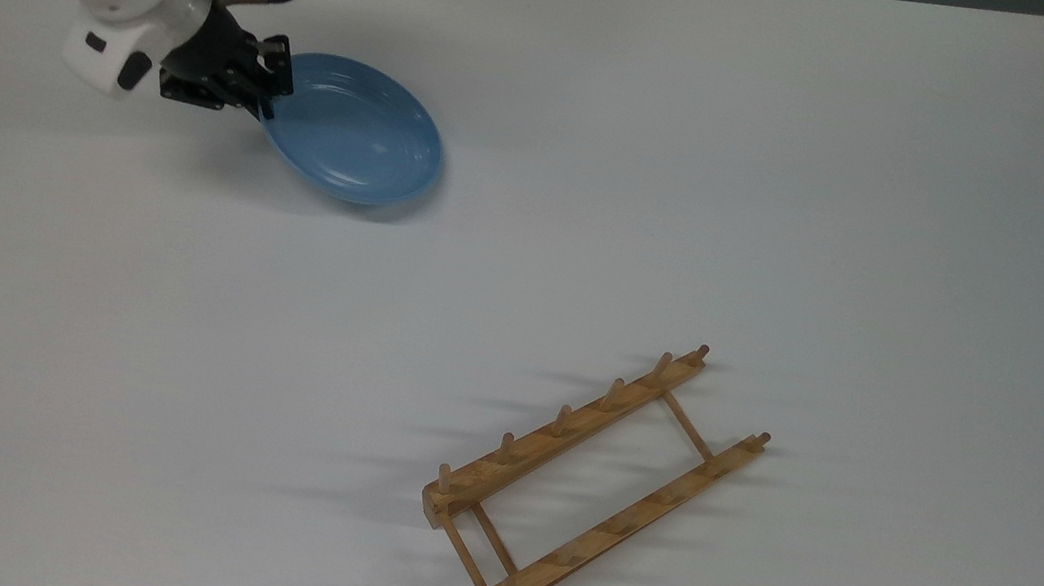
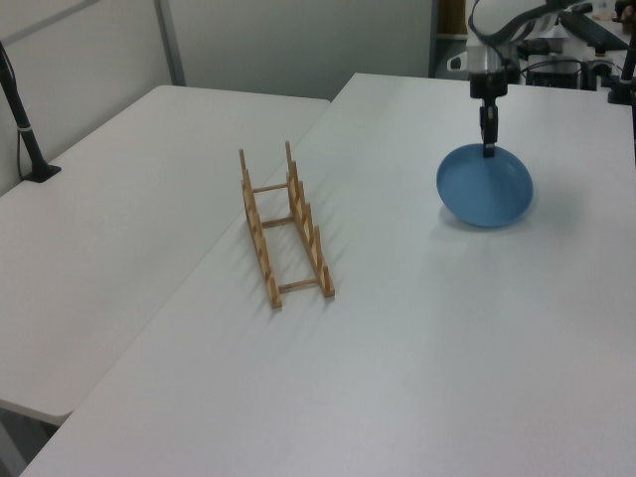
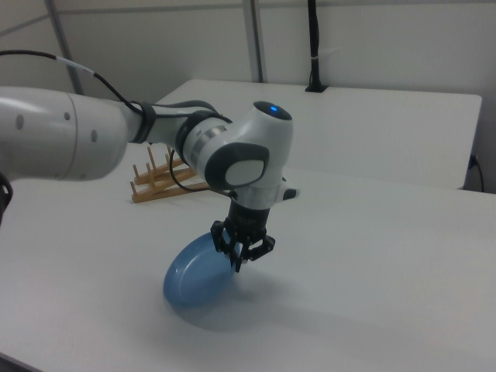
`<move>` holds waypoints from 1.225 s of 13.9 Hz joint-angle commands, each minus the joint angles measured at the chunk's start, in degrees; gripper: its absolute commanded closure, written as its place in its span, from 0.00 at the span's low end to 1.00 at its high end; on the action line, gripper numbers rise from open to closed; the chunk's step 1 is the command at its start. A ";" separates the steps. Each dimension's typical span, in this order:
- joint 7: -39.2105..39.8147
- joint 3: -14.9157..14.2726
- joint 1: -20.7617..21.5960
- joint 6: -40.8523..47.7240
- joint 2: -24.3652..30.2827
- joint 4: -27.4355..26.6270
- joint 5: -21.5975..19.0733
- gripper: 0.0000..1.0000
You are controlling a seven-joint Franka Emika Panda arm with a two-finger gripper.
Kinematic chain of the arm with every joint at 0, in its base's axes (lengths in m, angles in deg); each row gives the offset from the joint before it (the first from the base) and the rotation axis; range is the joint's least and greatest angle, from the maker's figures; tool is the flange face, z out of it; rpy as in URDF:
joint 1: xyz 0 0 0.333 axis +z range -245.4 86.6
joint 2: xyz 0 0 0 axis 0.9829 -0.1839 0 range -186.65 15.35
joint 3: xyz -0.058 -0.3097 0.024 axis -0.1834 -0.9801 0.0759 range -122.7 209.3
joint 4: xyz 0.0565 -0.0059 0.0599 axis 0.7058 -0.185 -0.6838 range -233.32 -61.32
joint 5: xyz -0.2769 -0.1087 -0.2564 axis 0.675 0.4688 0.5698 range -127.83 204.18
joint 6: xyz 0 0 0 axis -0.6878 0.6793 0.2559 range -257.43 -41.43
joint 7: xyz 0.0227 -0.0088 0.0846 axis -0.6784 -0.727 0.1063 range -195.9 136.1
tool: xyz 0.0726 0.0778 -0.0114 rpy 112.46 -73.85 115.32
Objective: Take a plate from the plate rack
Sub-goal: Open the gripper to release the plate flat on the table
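The plate (image 1: 357,132) hangs from the gripper (image 1: 264,95), whose fingers (image 3: 239,258) are clamped on one short stretch of its rim, so the dish juts out from them at a tilt; its far edge sits at or just above the white table (image 1: 801,168), and contact cannot be confirmed. With only that narrow pinch, the plate could pivot or slide between the fingers. If they part while the near rim is raised, that side would drop and the plate could rock. Pressing lower could jam the far edge into the table and lever the rim out. The plate rack (image 1: 593,484) stands empty, well away from the fingers, and poses no collision risk.
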 commanded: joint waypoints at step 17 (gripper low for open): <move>-30.98 0.46 3.08 11.22 15.09 6.27 -1.12 0.00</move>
